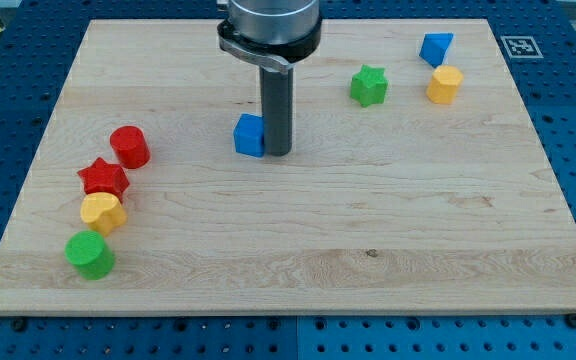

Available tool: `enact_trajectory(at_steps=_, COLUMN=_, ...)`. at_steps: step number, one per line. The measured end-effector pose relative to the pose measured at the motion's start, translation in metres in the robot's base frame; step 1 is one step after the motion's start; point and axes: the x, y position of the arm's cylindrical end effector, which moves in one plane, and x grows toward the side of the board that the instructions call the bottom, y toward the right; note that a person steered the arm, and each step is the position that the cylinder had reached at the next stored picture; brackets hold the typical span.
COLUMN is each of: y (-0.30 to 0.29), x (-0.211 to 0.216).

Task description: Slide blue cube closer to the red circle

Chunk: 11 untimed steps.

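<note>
The blue cube point(249, 136) sits near the middle of the wooden board, a little toward the view's top. My tip point(278, 152) stands right against the cube's right side. The red circle, a short red cylinder point(129, 147), lies to the view's left of the cube, with open board between them.
A red star point(103, 179), a yellow block point(103, 212) and a green cylinder point(90, 254) run down the left below the red circle. A green star point(369, 86), a yellow block point(444, 85) and a blue block point(435, 48) sit at the top right.
</note>
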Motion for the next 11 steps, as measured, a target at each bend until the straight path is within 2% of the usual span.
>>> enact_trajectory(at_steps=7, y=-0.01, x=-0.022)
enact_trajectory(at_steps=9, y=-0.032, x=-0.01)
enact_trajectory(at_steps=11, y=-0.061, x=-0.038)
